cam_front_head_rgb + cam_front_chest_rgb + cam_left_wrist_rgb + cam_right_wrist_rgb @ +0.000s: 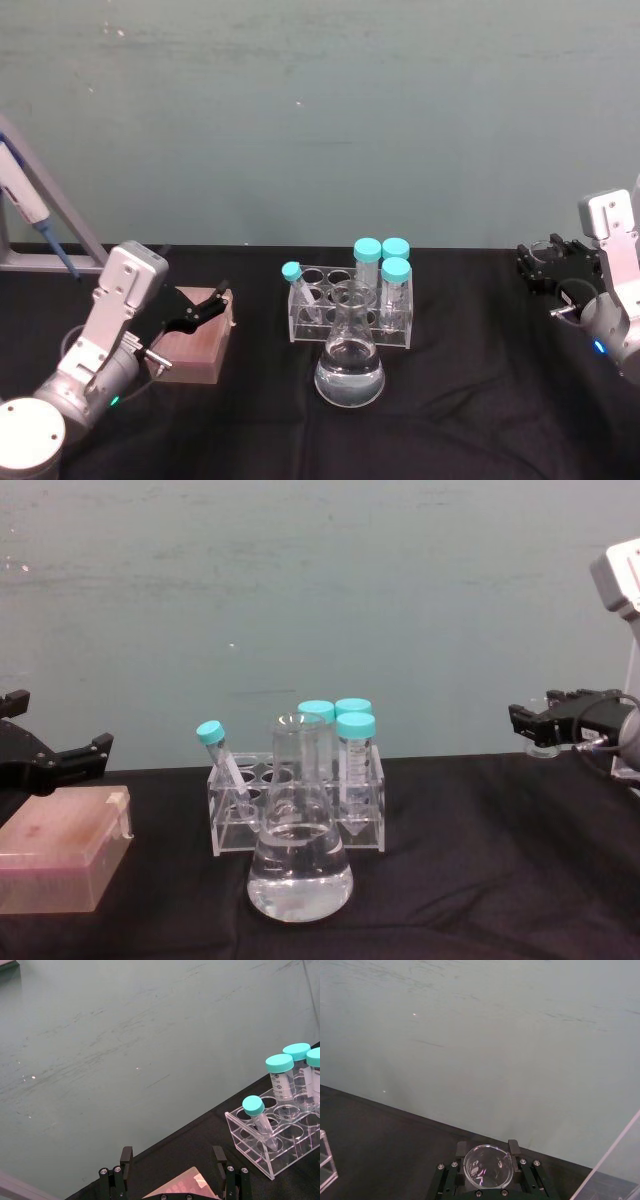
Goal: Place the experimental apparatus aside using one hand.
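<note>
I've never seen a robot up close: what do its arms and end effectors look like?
Both arms are rounded silver-grey segments ending in boxy light-grey wrist housings, each with a small glowing light. The left end effector and right end effector are black, two-fingered, with silver screw heads. A thin cable loops beside the right wrist.

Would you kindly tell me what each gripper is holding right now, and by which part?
The right gripper holds a small glass beaker by its side walls; the left gripper hangs open over a pink box, holding nothing.
</note>
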Robot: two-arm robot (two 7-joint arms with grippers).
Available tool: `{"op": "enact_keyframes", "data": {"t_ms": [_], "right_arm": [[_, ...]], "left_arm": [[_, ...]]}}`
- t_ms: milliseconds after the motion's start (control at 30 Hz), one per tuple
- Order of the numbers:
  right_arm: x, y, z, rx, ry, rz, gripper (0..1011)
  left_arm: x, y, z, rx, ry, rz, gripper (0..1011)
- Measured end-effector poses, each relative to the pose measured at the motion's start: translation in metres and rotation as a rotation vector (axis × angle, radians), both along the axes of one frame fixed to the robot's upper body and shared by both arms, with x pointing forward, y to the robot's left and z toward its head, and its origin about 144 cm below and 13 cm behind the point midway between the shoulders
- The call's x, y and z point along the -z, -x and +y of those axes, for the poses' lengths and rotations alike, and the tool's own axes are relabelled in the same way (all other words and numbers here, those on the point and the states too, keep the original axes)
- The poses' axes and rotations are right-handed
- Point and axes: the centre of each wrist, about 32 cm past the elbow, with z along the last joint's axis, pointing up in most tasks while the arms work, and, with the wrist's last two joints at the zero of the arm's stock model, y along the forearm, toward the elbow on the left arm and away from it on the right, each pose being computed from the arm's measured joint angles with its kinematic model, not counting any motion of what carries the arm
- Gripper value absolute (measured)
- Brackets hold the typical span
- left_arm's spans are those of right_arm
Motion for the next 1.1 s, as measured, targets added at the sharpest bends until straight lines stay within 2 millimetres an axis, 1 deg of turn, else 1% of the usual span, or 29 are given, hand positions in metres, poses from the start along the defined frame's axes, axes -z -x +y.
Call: {"op": "enact_keyframes", "data": {"t_ms": [467, 1100], "right_arm": [[0.0022, -0.0078, -0.0023, 0.062, 0.005, 0.012, 496], [0.0098, -0.0055, -0.0089, 0.111, 0.029, 0.048, 497]], "left_arm": [[0.0, 0.0, 0.0, 0.0, 0.0, 0.0, 1000], [0.0, 0.0, 0.0, 0.0, 0.0, 0.0, 1000]]}}
